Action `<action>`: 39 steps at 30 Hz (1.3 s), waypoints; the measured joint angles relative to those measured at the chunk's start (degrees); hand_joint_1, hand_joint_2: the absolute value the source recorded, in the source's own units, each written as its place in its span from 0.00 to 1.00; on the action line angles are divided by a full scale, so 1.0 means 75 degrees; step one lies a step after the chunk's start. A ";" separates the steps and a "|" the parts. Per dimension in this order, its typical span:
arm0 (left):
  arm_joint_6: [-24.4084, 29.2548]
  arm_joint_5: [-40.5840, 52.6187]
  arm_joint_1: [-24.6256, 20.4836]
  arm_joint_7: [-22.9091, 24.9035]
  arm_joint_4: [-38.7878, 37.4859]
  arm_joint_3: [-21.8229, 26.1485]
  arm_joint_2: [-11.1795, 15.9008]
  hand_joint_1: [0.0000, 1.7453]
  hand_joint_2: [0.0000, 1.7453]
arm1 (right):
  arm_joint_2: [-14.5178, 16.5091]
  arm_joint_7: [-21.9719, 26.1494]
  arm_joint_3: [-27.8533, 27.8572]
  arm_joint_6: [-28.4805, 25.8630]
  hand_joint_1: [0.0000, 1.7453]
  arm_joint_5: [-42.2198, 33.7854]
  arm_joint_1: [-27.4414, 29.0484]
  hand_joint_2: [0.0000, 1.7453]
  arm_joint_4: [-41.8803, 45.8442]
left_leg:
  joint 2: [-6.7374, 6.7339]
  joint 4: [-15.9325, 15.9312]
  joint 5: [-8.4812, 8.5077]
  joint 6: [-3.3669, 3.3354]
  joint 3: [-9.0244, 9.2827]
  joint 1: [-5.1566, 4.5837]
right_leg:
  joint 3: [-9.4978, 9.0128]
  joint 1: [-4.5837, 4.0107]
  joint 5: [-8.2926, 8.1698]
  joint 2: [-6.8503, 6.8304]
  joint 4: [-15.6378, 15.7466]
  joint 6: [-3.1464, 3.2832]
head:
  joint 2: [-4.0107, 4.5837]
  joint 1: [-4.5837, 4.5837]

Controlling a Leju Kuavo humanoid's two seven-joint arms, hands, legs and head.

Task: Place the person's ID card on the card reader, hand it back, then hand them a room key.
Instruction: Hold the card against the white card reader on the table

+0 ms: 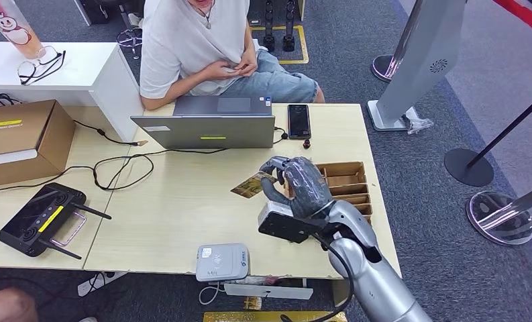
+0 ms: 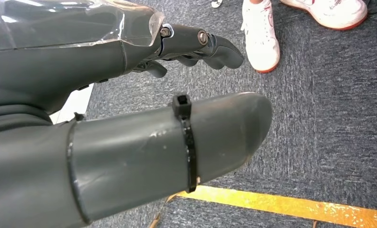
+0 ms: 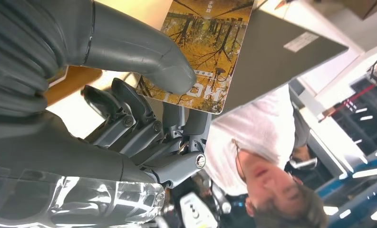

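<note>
Card reader (image 1: 223,261) sits on wooden table (image 1: 182,201); carpet (image 1: 417,100) beyond.

My right hand (image 1: 296,184) hangs over the table (image 1: 182,208), pinching the room key card (image 1: 251,185) just left of the card box (image 1: 347,181). The laptop (image 1: 209,124) stands behind the card, with the phone (image 1: 298,121) to its right. The card reader (image 1: 222,261) lies at the near edge, and the person (image 1: 202,40) sits behind the laptop.
</note>
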State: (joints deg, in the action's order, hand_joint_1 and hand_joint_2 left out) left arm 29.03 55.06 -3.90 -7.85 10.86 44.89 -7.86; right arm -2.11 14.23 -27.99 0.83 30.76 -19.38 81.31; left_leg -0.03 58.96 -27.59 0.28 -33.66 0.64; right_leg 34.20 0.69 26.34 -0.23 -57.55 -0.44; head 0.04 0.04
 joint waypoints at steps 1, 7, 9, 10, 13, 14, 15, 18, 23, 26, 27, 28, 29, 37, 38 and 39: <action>0.0004 0.0012 0.0000 0.0000 0.0000 0.0000 -0.0001 0.00 0.00 | -0.0018 -0.0014 -0.0001 0.0081 1.00 -0.0110 0.0008 1.00 0.0008 | 0.0000 0.0000 0.0000 0.0000 0.0000 0.0000 | 0.0000 0.0000 0.0000 0.0000 0.0000 0.0000 | 0.0000 0.0000; 0.0005 0.0084 -0.0001 0.0000 0.0000 0.0000 -0.0001 0.00 0.00 | -0.0157 -0.0133 -0.0001 0.0575 1.00 -0.0819 0.0101 1.00 0.0093 | 0.0000 0.0000 0.0000 0.0000 0.0000 0.0000 | 0.0000 0.0000 0.0000 0.0000 0.0000 0.0000 | 0.0000 0.0000; -0.0011 0.0108 -0.0002 0.0006 0.0000 0.0000 0.0000 0.00 0.00 | -0.0210 -0.0153 -0.0001 0.0724 1.00 -0.1031 0.0140 1.00 0.0117 | 0.0000 0.0000 0.0000 0.0000 0.0000 0.0000 | 0.0000 0.0000 0.0000 0.0000 0.0000 0.0000 | 0.0000 -0.0001; -0.0023 0.0124 -0.0003 0.0010 0.0000 0.0000 0.0001 0.00 0.00 | -0.0234 -0.0154 -0.0001 0.0795 1.00 -0.1126 0.0158 1.00 0.0123 | 0.0000 0.0000 0.0000 0.0000 0.0000 0.0000 | 0.0000 0.0000 0.0000 0.0000 0.0000 0.0000 | 0.0000 0.0000; -0.0038 0.0163 -0.0005 0.0052 0.0000 0.0000 0.0002 0.00 0.00 | -0.0287 -0.0157 -0.0001 0.1031 1.00 -0.1446 0.0219 1.00 0.0128 | 0.0000 0.0000 0.0000 0.0000 0.0000 0.0000 | 0.0000 0.0000 0.0000 0.0000 0.0000 0.0000 | 0.0000 0.0000; -0.0032 0.0168 -0.0005 0.0071 0.0000 0.0000 0.0001 0.00 0.00 | -0.0299 -0.0162 -0.0001 0.1126 1.00 -0.1573 0.0247 1.00 0.0135 | 0.0000 0.0000 0.0000 0.0000 0.0000 0.0000 | 0.0000 0.0000 0.0000 0.0000 0.0000 0.0000 | 0.0000 0.0000; -0.0026 0.0171 -0.0005 0.0088 0.0000 0.0000 0.0001 0.00 0.00 | -0.0307 -0.0169 -0.0002 0.1218 1.00 -0.1694 0.0282 1.00 0.0147 | 0.0000 0.0000 0.0000 0.0000 0.0000 0.0000 | 0.0000 0.0000 0.0000 0.0000 0.0000 0.0000 | 0.0000 0.0000; -0.0017 0.0173 -0.0005 0.0119 0.0000 0.0000 -0.0001 0.00 0.00 | -0.0318 -0.0221 -0.0009 0.1484 1.00 -0.2037 0.0382 1.00 0.0185 | 0.0000 0.0000 0.0000 0.0000 0.0000 0.0000 | 0.0000 0.0000 0.0000 0.0000 0.0000 0.0000 | 0.0000 0.0000; -0.0017 0.0178 -0.0005 0.0141 0.0000 0.0000 -0.0001 0.00 0.00 | -0.0326 -0.0348 -0.0076 0.1966 1.00 -0.2592 0.0524 1.00 0.0207 | 0.0000 0.0000 -0.0001 0.0000 -0.0001 0.0000 | 0.0000 0.0000 0.0000 0.0000 0.0000 0.0000 | 0.0000 0.0000; -0.0017 0.0178 -0.0006 0.0143 0.0000 0.0000 -0.0001 0.00 0.00 | -0.0338 -0.0409 -0.0183 0.2193 1.00 -0.2825 0.0572 1.00 0.0200 | 0.0000 0.0000 0.0000 0.0000 0.0000 0.0000 | 0.0000 0.0000 0.0000 0.0000 0.0000 0.0000 | 0.0000 0.0000; -0.0017 0.0178 -0.0006 0.0143 0.0000 0.0000 -0.0001 0.00 0.00 | -0.0346 -0.0418 -0.0227 0.2240 1.00 -0.2878 0.0582 1.00 0.0194 | 0.0000 0.0000 0.0000 0.0000 -0.0001 0.0000 | 0.0000 0.0000 0.0000 0.0000 0.0000 0.0000 | 0.0000 -0.0001; -0.0017 0.0178 -0.0006 0.0143 0.0000 0.0000 -0.0001 0.00 0.00 | -0.0354 -0.0424 -0.0272 0.2277 1.00 -0.2910 0.0588 1.00 0.0184 | 0.0000 0.0000 0.0000 0.0000 -0.0001 0.0000 | 0.0000 0.0000 0.0000 0.0000 0.0000 0.0000 | 0.0000 0.0000; -0.0017 0.0178 -0.0006 0.0143 0.0000 0.0000 -0.0001 0.00 0.00 | -0.0361 -0.0425 -0.0314 0.2305 1.00 -0.2932 0.0593 1.00 0.0173 | 0.0000 0.0000 0.0000 0.0000 -0.0001 0.0000 | 0.0000 0.0000 0.0000 0.0000 0.0000 0.0000 | 0.0000 0.0000; -0.0017 0.0178 -0.0007 0.0143 0.0000 0.0000 -0.0001 0.00 0.00 | -0.0393 -0.0429 -0.0501 0.2360 1.00 -0.2982 0.0602 1.00 0.0103 | 0.0000 0.0000 0.0000 0.0000 -0.0001 0.0000 | 0.0000 0.0000 0.0000 0.0000 0.0000 0.0000 | 0.0000 0.0000; -0.0017 0.0177 -0.0007 0.0143 0.0000 0.0000 -0.0001 0.00 0.00 | -0.0393 -0.0431 -0.0535 0.2368 1.00 -0.3013 0.0602 1.00 0.0087 | 0.0000 0.0000 0.0000 0.0000 -0.0001 0.0000 | 0.0000 0.0000 0.0000 0.0000 0.0000 0.0000 | 0.0000 0.0000; -0.0017 0.0176 -0.0007 0.0143 0.0000 0.0000 -0.0001 0.00 0.00 | -0.0393 -0.0432 -0.0576 0.2376 1.00 -0.3041 0.0603 1.00 0.0069 | 0.0000 0.0000 0.0000 0.0000 -0.0001 0.0000 | 0.0000 0.0000 0.0000 0.0000 0.0000 0.0000 | 0.0000 0.0001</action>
State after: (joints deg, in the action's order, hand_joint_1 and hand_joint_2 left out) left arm 28.89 56.38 -3.96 -6.78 10.86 44.89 -7.87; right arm -5.06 10.99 -32.31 18.65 7.95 -14.86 81.83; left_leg -0.03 58.96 -27.59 0.28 -33.66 0.64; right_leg 34.20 0.69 26.34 -0.23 -57.55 -0.44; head 0.04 0.05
